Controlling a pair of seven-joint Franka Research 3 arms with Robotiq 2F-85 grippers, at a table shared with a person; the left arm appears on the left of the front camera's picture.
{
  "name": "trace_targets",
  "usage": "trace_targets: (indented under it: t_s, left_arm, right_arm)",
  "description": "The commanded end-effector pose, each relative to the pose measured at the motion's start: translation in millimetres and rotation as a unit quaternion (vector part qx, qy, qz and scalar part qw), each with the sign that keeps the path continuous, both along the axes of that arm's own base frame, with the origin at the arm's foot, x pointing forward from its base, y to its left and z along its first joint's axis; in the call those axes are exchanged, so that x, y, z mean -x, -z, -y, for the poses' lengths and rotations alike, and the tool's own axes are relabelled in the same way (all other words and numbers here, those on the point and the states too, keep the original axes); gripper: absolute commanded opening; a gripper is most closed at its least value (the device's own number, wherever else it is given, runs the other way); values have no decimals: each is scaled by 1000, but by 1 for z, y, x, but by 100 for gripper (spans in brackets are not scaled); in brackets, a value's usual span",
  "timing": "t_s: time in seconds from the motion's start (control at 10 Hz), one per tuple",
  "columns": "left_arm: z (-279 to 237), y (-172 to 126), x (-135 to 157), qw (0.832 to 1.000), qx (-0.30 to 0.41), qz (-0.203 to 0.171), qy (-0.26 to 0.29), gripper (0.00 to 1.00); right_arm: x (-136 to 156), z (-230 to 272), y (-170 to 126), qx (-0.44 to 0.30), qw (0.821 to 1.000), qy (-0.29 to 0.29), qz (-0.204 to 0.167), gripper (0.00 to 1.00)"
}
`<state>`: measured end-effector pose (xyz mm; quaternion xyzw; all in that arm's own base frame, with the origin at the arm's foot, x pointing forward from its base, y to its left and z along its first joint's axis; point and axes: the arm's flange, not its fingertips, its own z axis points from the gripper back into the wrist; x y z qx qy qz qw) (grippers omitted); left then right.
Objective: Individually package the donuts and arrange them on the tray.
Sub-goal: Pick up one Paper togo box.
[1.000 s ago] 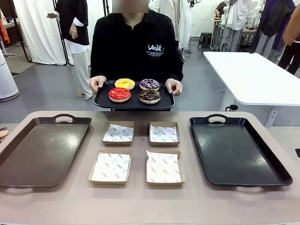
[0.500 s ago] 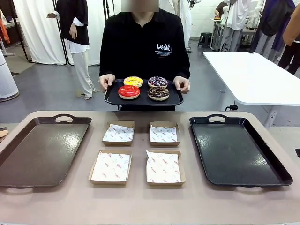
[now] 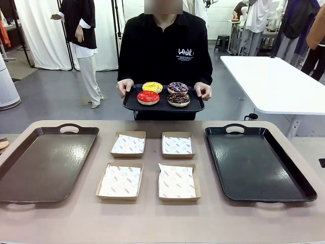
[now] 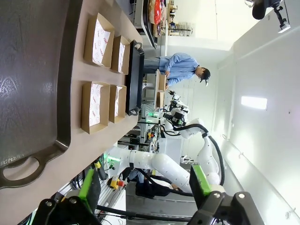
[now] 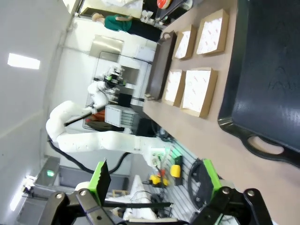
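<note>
Beyond the table's far edge a person holds a small black serving tray [image 3: 133, 103] in both hands. On it lie the donuts: yellow with sprinkles [image 3: 152, 87], glossy red [image 3: 148, 97], purple with light sprinkles [image 3: 177, 87] and dark chocolate [image 3: 179, 99]. A brown tray [image 3: 45, 162] lies on the table's left, a black tray [image 3: 256, 162] on its right. My left gripper [image 4: 144, 187] is open and off the table beside the brown tray [image 4: 28, 70]. Likewise open, my right gripper [image 5: 154, 183] hangs off the table near the black tray [image 5: 267, 70].
Four shallow paper-lined cardboard boxes sit in a two-by-two block between the trays: far left [image 3: 128, 144], far right [image 3: 177, 145], near left [image 3: 120, 181], near right [image 3: 176, 182]. A white table [image 3: 274, 81] stands behind at the right.
The person has carried the small tray of donuts to the right and slightly higher. Nothing on the table has moved, and both grippers stay open.
</note>
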<state>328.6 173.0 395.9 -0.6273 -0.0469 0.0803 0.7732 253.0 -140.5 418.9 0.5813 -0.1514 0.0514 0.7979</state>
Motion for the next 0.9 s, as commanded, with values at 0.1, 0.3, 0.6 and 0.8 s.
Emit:
trace_targets:
  t_s: [0.1, 0.3, 0.6, 0.8]
  left_arm:
    - [-1, -2, 1, 1000, 7, -4, -6, 100]
    - [-1, -2, 1, 1000, 7, -4, -6, 100]
    - [-1, -2, 1, 1000, 7, -4, -6, 100]
    - [-1, -2, 1, 1000, 7, -4, -6, 100]
  right_arm:
    - [-52, -91, -62, 105, 994, 26, -6, 100]
    - [-108, -145, -78, 150, 987, 47, -24, 100]
    - [-167, -222, -58, 292, 952, 86, -34, 100]
    - [-192, -248, -45, 356, 927, 109, -50, 100]
